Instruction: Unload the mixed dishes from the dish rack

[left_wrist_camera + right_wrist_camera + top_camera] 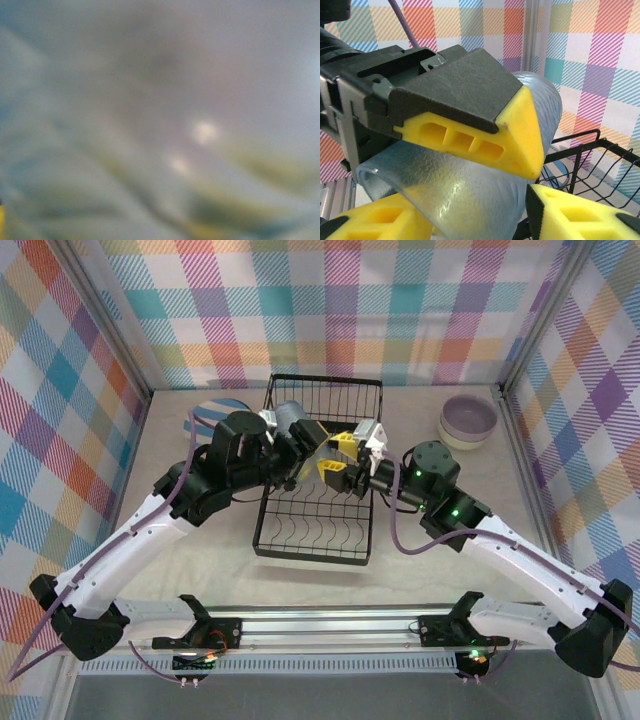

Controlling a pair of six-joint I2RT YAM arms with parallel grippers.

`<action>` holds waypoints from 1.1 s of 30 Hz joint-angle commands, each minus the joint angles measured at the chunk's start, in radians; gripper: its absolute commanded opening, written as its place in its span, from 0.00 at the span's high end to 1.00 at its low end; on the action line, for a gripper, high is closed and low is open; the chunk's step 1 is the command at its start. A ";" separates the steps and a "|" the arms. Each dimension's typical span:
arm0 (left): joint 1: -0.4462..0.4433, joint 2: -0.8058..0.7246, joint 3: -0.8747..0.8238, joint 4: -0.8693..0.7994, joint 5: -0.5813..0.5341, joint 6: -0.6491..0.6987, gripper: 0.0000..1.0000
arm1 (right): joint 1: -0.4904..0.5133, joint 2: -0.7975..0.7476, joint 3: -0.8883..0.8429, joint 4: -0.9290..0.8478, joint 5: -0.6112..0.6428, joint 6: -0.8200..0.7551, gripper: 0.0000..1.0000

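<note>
No text, label, brand, number or sign can be read on anything here.

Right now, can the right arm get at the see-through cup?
Probably yes. The right fingers sit on either side of the tumbler, which the left fingers hold above the dish rack. Nothing stands between.

The tumbler (470,195) is translucent grey-blue, pebbled; the rack (312,528) black; the bowl (468,420) lavender; the plate (225,403) striped blue and white — pads (520,135) yellow, table (440,570) cream, walls (60,390) pastel plaid.
</note>
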 commanded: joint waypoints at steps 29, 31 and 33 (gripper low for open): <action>-0.040 -0.013 -0.032 0.219 -0.054 0.036 0.17 | 0.045 0.072 0.116 -0.062 0.159 -0.155 1.00; -0.053 -0.013 0.007 0.188 -0.078 0.113 0.00 | 0.045 0.054 0.127 -0.082 0.201 -0.155 1.00; -0.057 -0.018 0.020 0.182 -0.090 0.154 0.00 | 0.045 0.040 0.139 -0.105 0.235 -0.159 1.00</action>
